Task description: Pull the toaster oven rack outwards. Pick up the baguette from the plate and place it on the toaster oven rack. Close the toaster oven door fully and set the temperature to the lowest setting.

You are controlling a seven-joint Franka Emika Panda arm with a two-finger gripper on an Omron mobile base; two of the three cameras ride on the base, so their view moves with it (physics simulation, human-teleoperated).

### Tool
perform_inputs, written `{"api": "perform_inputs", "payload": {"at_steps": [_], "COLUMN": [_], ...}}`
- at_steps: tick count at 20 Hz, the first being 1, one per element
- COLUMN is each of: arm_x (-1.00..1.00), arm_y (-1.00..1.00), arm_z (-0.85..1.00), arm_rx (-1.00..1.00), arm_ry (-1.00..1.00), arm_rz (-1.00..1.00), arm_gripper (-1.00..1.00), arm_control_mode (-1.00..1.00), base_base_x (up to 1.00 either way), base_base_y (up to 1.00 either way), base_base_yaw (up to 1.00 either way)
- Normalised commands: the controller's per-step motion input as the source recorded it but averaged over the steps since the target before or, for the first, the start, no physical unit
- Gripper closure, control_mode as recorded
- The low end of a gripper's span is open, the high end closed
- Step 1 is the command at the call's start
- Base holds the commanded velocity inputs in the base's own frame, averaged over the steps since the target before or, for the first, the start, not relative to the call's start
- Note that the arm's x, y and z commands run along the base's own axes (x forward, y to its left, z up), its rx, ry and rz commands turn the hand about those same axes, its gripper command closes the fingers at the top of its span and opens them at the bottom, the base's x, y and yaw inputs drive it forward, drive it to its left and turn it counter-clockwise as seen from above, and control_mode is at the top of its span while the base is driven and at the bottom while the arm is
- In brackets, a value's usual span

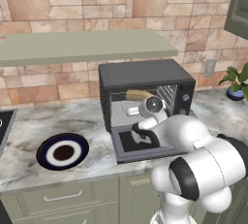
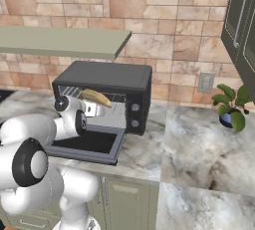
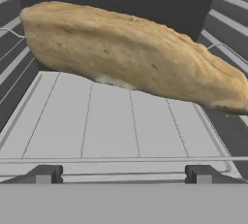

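The toaster oven (image 1: 145,75) (image 2: 107,77) stands on the counter with its door (image 1: 127,154) (image 2: 94,147) dropped flat. The golden baguette (image 3: 131,56) (image 1: 138,94) (image 2: 97,97) lies crosswise on the light-grey rack (image 3: 111,121) inside the cavity. My gripper (image 3: 124,174) (image 1: 131,112) (image 2: 92,108) hovers over the door at the oven mouth. It is open and holds nothing, and its fingertips (image 3: 48,173) stay short of the loaf. The navy plate (image 1: 63,151) sits empty on the counter to the left. Round knobs (image 1: 184,98) (image 2: 133,115) line the oven's right panel.
A long shelf (image 1: 82,46) (image 2: 60,41) hangs on the wall above the oven. A potted plant (image 1: 236,85) (image 2: 231,107) and a wall outlet (image 1: 209,67) (image 2: 205,82) are to the right. A cooktop edge (image 1: 4,126) shows far left.
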Motion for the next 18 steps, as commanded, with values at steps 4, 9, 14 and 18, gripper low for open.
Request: {"api": "perform_inputs", "payload": {"at_steps": [4, 9, 14, 18], "arm_x": [0.23, 0.23, 0.21, 0.13], "arm_y": [0.00, 0.00, 0.00, 0.00], "arm_z": [0.00, 0.00, 0.00, 0.00], "arm_rx": [0.00, 0.00, 0.00, 0.00], "arm_ry": [0.00, 0.00, 0.00, 0.00], "arm_rz": [-0.01, 0.00, 0.00, 0.00], "arm_gripper": [-1.00, -1.00, -1.00, -1.00], "arm_control_mode": [-1.00, -1.00, -1.00, -1.00], "base_base_x": [0.00, 0.00, 0.00, 0.00], "base_base_y": [0.00, 0.00, 0.00, 0.00], "base_base_yaw": [0.00, 0.00, 0.00, 0.00]}}
